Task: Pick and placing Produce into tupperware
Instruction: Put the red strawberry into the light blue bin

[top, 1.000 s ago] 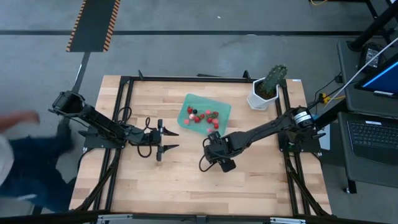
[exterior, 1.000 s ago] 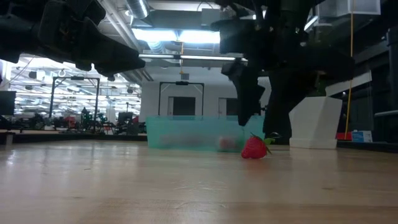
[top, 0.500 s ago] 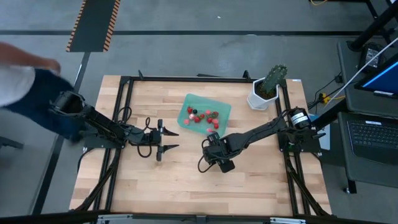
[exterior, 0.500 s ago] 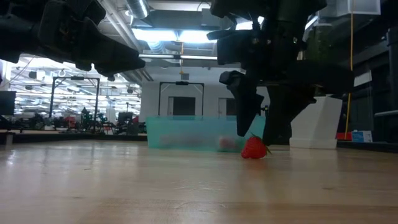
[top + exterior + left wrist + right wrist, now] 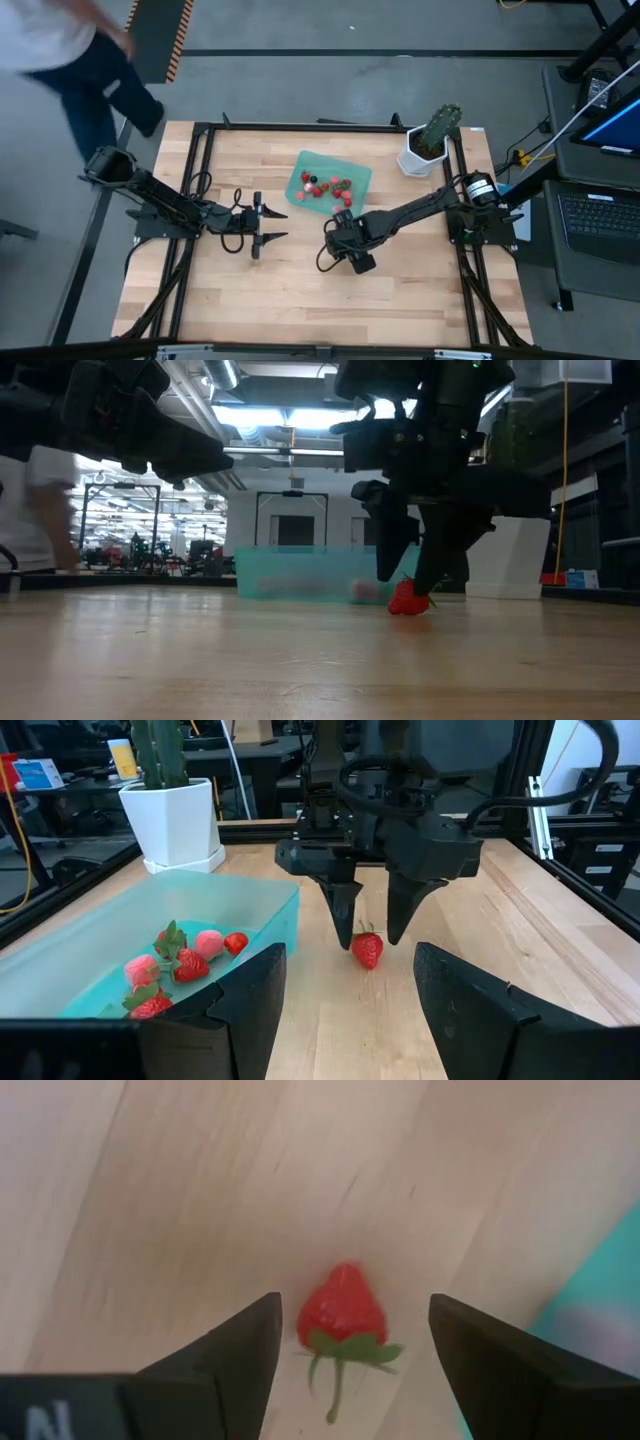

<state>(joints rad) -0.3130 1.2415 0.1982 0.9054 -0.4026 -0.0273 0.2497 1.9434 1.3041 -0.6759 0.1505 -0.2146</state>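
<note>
The teal tupperware (image 5: pixel 330 183) lies on the table's far middle and holds several red and pale pink berries (image 5: pixel 175 965) and one dark one. A single red strawberry (image 5: pixel 342 1310) with a green top lies on the wood just near of it, also seen in the low view (image 5: pixel 405 602). My right gripper (image 5: pixel 368 932) is open and points down over this strawberry, one finger on either side, not touching. It hides the berry in the high view (image 5: pixel 335 235). My left gripper (image 5: pixel 284 225) is open and hovers to the left, pointing at the scene.
A green cactus in a white pot (image 5: pixel 428 145) stands at the table's far right corner. Black frame rails (image 5: pixel 200 180) run along the left and right edges. A person (image 5: pixel 70 60) moves beyond the far left corner. Bare wood (image 5: pixel 300 300) stretches across the near half.
My right gripper has come down over the lone strawberry and shifted slightly toward the table's left, so its open fingers now flank the berry. The strawberry has stayed in place. A person has walked along the table's left side toward the far left corner.
</note>
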